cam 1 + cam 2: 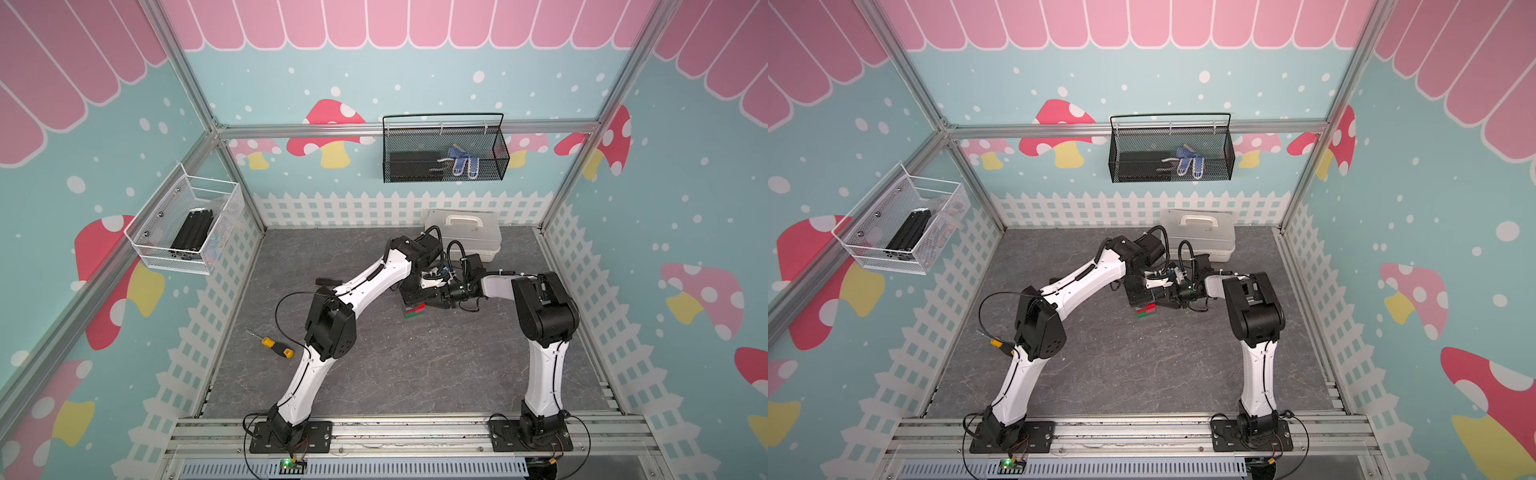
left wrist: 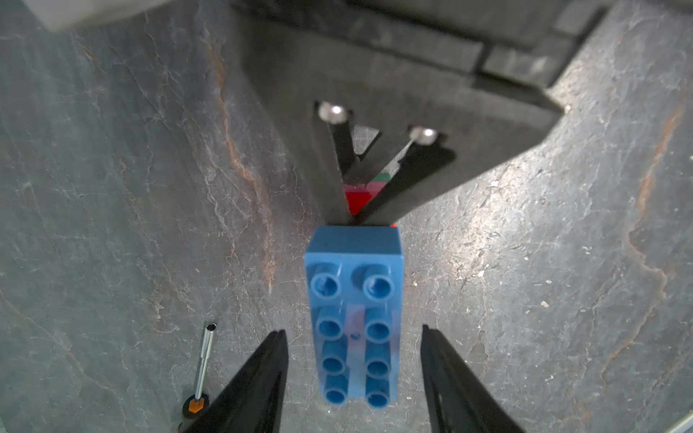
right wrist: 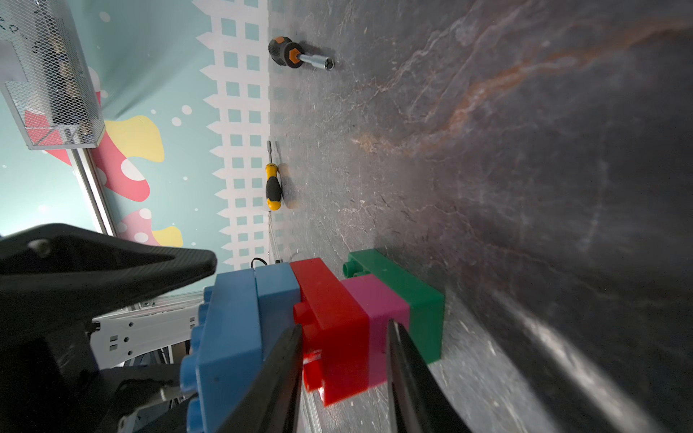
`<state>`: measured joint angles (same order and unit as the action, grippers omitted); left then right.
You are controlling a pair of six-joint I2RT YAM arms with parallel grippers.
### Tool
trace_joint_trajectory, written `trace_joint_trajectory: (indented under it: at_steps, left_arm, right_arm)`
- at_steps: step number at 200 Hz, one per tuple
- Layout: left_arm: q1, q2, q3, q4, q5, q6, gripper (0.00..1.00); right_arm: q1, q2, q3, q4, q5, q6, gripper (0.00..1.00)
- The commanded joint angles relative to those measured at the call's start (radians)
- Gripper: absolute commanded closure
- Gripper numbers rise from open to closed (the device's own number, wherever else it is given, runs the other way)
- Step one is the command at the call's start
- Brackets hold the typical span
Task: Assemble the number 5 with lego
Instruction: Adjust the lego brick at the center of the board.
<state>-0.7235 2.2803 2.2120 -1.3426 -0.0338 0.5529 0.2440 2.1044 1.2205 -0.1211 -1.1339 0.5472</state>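
Observation:
The lego stands as one stack (image 1: 414,309) (image 1: 1145,311) on the grey table: green brick (image 3: 408,296) at the bottom, then pink (image 3: 378,303), red (image 3: 330,300), small blue (image 3: 277,288) and the long blue brick (image 2: 354,300) on top. My left gripper (image 2: 353,329) hangs just above the long blue brick, open, with a gap on each side of it. From the side, my right gripper (image 3: 345,324) is shut on the stack at its red and pink layers. In both top views the two wrists hide most of the stack.
A yellow-handled screwdriver (image 1: 276,347) lies at the left of the table, and a black-and-orange nut driver (image 3: 296,54) lies further back. A white toolbox (image 1: 463,230) stands at the back wall behind the arms. A black wire basket (image 1: 444,149) and a white one (image 1: 187,226) hang on the walls.

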Motion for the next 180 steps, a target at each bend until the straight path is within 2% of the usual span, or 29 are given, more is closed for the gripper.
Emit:
trace_joint_trajectory:
  at_steps: [1,32,105,180]
  left_arm:
    - [-0.005,-0.036,0.047,-0.015,0.012,-0.001,0.4]
    - [-0.003,-0.038,0.061,-0.015,0.003,-0.005,0.4]
    - [0.004,-0.047,0.064,-0.015,0.005,-0.011,0.4]
    - [0.009,-0.053,0.06,-0.015,0.005,-0.017,0.4]
  right_arm:
    - [0.005,0.011,-0.018,-0.031,0.077,-0.021,0.6]
    - [0.004,0.003,-0.028,-0.009,0.066,-0.011,0.55]
    - [-0.015,0.021,-0.073,0.116,0.003,0.042,0.54]
    - [-0.026,0.012,-0.103,0.21,-0.03,0.1,0.49]
